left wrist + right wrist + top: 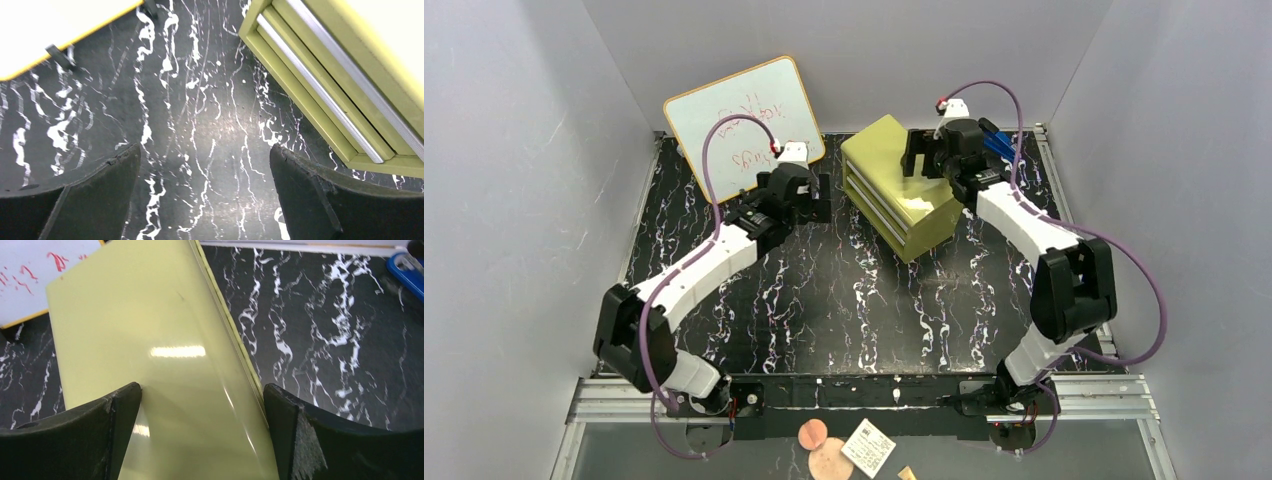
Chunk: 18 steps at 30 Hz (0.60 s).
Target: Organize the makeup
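Note:
No palette, pink case or pencils show on the table. A small white square box (868, 447) lies off the table's near edge, below the arm bases. The olive-yellow drawer chest (894, 185) stands at the back middle with its drawers shut. My left gripper (819, 197) is open and empty, low over bare table just left of the chest front (320, 85). My right gripper (927, 160) is open and empty over the chest's top (150, 340). One finger sits above the top and the other at its right edge.
The whiteboard (739, 125) with red writing leans at the back left, close behind my left gripper. A blue object (996, 142) lies to the right of the chest by the back wall and also shows in the right wrist view (407, 277). Two round tan-pink discs (824, 450) lie beside the white box.

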{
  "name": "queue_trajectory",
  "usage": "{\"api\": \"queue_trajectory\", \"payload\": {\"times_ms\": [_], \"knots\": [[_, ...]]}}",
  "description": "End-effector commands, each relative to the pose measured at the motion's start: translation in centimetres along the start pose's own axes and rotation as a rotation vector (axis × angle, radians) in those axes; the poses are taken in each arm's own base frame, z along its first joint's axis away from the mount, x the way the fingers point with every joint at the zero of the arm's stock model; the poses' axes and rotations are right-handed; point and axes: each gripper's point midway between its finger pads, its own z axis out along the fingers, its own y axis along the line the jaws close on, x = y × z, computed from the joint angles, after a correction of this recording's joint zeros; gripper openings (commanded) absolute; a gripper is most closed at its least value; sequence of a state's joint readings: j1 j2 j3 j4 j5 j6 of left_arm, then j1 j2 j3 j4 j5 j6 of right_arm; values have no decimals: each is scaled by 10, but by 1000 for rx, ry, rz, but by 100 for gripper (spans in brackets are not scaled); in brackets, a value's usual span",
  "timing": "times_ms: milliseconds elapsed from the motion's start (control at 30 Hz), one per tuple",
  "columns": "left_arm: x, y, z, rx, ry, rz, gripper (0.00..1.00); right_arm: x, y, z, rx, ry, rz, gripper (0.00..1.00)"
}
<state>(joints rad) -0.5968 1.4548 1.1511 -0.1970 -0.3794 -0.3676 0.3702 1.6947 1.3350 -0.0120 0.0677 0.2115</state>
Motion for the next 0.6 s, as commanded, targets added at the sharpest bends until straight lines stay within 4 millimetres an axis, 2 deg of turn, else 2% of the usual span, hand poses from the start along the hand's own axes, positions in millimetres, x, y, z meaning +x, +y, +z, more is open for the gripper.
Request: {"api": "queue_trajectory", "payload": {"times_ms": [0, 300, 500, 567], "knots": [[-40, 22, -33, -3, -108, 106, 99, 74, -9, -48, 57, 284, 13, 99], [-89, 59, -65, -1, -195, 162, 99, 12, 11, -102, -15, 110, 59, 99], [-109, 82, -69, 27, -236, 124, 98, -30, 15, -140, -19, -28, 60, 99], [-114, 88, -67, 42, -252, 85, 99, -38, 16, -148, -26, -54, 58, 99]]}}
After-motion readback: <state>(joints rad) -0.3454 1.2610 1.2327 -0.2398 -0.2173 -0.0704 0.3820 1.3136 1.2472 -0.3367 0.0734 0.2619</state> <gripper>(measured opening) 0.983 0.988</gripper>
